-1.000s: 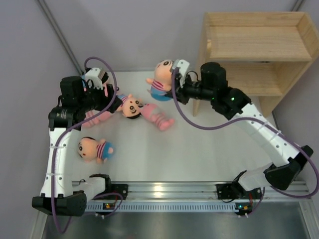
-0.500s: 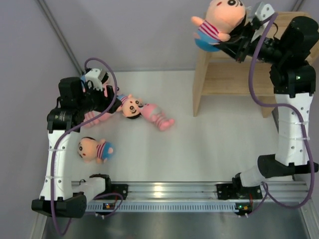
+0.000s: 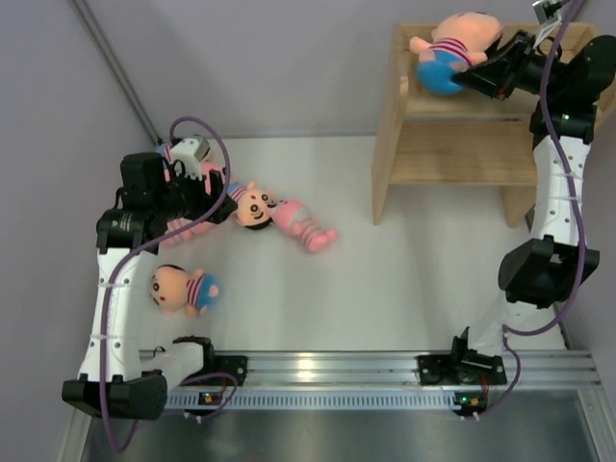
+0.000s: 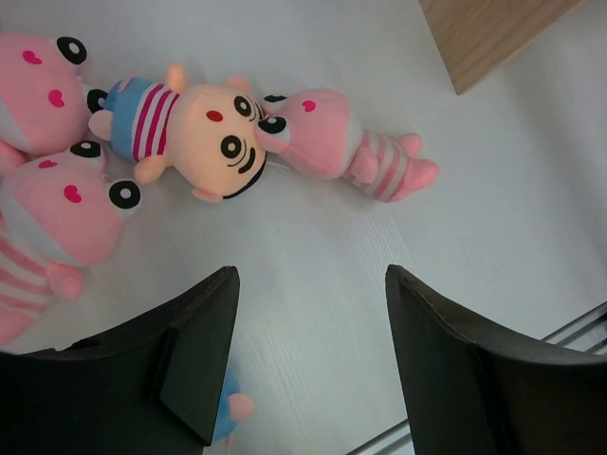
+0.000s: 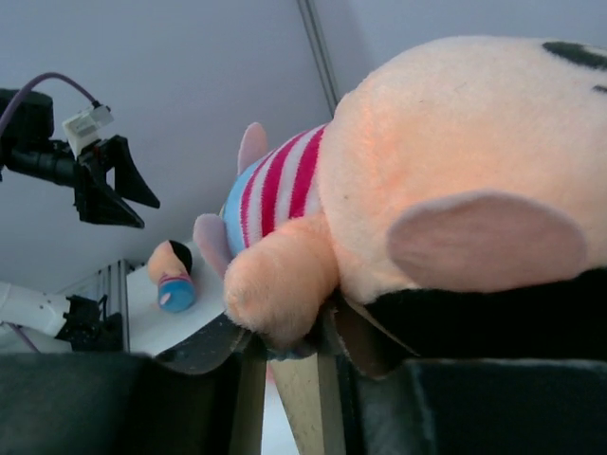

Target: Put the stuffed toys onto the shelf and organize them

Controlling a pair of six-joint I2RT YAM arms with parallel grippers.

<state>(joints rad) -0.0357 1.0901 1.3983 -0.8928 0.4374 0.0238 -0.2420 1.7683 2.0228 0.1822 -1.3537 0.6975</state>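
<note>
Right gripper (image 3: 493,77): clamped on peach-faced striped-shirt plush doll (image 3: 450,46), over top tier of light wooden shelf (image 3: 433,154).
Left gripper (image 4: 308,365): jaws spread, nothing held, near pink striped plush doll (image 4: 332,142).

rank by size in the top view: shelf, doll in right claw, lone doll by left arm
shelf
held doll and lone doll, unranked: the held one looks bigger but sits nearer the camera

left wrist: upper pink doll (image 4: 33,81) and lower pink doll (image 4: 62,209) were cut by left edge | top external: both lay mostly hidden under left arm (image 3: 111,279) | right wrist: peach-faced doll (image 5: 446,190) was cropped at the face; right gripper (image 5: 303,379) fingers were blurred
</note>
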